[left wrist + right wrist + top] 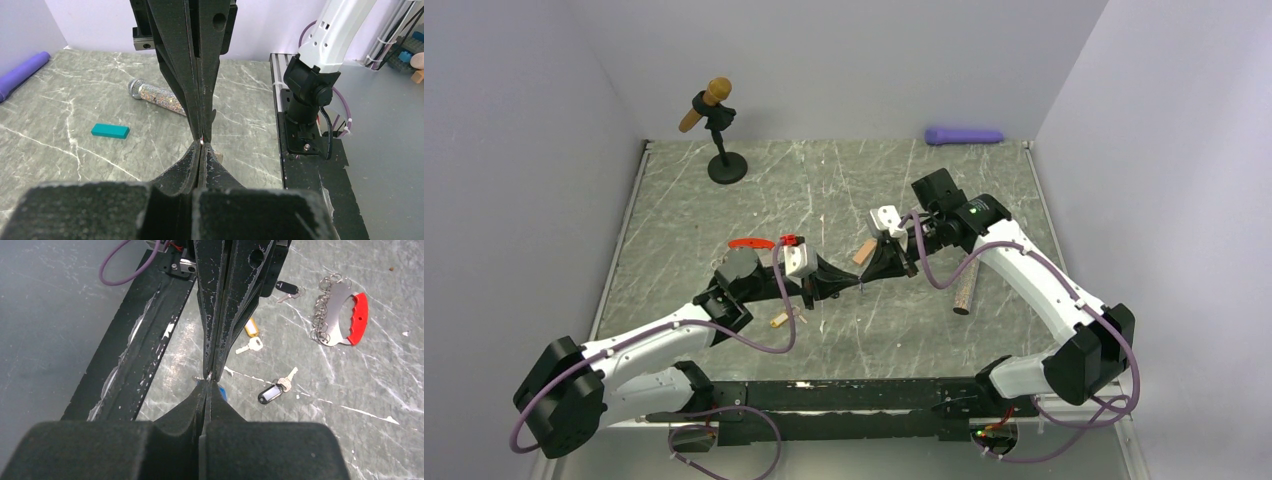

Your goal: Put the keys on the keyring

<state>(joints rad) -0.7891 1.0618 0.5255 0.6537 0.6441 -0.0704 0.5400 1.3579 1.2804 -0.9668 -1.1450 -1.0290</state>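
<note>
Keys [272,392] are lying on the counter [350,430] near the red keyring [350,320]. The left end effector [201,147] and right end effector [207,386] are meeting tip to tip, both fully closed, any catch unclear.

Pale lilac walls [824,60], grey marbled tabletop [844,180] veined white, soft even light

Keys [274,391] beside keyring [342,315] on table [375,410], left claw [202,145] tip facing right claw [210,379]

Left gripper [852,287], right gripper [869,280], tips meeting (mid-table), red keyring [751,242] nearby
</note>
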